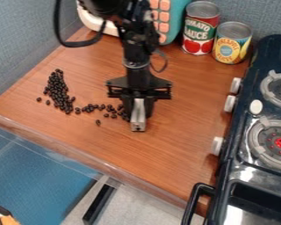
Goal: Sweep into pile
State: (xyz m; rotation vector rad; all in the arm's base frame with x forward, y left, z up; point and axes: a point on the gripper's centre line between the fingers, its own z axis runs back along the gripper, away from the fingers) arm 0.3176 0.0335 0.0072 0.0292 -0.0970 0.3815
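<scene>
Blue-grey walls (19, 39) back the brown wood-grained counter (107, 147). A dark stove (263, 61) stands at right, pale floor (149, 206) below.

The arm (135, 48) runs off the top edge, so its upper end is cut off. It also covers part of the teal thing with orange buttons (164, 16), which gets chopped by the top edge too. Stove (257, 52) is cropped on the right, burners included. Top of the pale block (138, 123) is hidden in the hand (138, 107). Little black bits (63, 103): beans or beads, too small to tell. Orange-and-black thing (9, 220), bottom left corner: mostly cut off, can't tell what it is.
</scene>
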